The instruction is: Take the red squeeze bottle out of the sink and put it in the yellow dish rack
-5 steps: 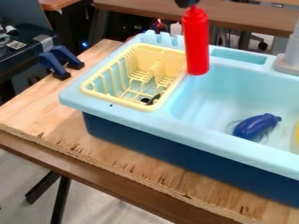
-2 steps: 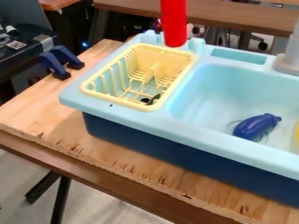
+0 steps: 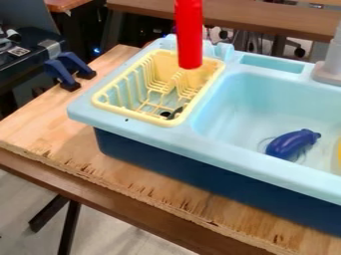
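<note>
Bottle (image 3: 189, 35), bright red and upright, hangs over the far end of the yellow dish rack (image 3: 132, 115)! How the jaws stand: nearly closed, holding the bottle. Across in the light-blue toy sink (image 3: 253, 87) lies a purple-blue toy eggplant (image 3: 292, 144), wooden counter (image 3: 50, 127) underneath.

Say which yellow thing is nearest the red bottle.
The ribbed rack, partly behind the bottle; the other yellow thing lies in the basin, at the right edge.

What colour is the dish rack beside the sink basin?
The dish rack is pale yellow, seen best in the camera view.
</note>
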You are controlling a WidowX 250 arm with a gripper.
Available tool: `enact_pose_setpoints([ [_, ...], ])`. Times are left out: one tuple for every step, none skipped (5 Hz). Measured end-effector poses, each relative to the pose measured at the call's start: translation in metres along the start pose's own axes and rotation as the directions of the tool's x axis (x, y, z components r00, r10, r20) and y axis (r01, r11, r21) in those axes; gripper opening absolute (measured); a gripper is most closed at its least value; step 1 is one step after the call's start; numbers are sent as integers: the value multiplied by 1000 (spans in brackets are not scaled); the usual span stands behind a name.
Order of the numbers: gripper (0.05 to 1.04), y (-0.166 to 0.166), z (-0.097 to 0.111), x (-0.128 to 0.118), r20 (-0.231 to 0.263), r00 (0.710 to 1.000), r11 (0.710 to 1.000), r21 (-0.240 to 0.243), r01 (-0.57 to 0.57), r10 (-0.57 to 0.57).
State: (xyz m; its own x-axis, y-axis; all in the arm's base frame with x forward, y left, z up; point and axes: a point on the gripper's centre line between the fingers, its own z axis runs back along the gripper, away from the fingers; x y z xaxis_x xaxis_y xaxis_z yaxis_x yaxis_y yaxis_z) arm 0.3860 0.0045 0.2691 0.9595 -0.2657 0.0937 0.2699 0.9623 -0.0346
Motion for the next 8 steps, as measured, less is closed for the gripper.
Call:
enact_pose_setpoints([
  [81,1,-9,4,-29,1000,1000,11,12,-11],
  [81,-1,-18,11,-47,999,999,18,26,-25],
  [81,-5,-25,19,-61,998,999,31,36,-34],
  [81,-6,-35,25,-44,998,999,31,41,-39],
  [80,-6,-40,28,-44,999,999,34,29,-27],
  [80,-4,-59,32,-91,996,1000,19,22,-20],
  [80,-3,-60,34,-91,996,1000,10,22,-21],
  [80,-5,-64,36,-90,995,999,10,33,-32],
])
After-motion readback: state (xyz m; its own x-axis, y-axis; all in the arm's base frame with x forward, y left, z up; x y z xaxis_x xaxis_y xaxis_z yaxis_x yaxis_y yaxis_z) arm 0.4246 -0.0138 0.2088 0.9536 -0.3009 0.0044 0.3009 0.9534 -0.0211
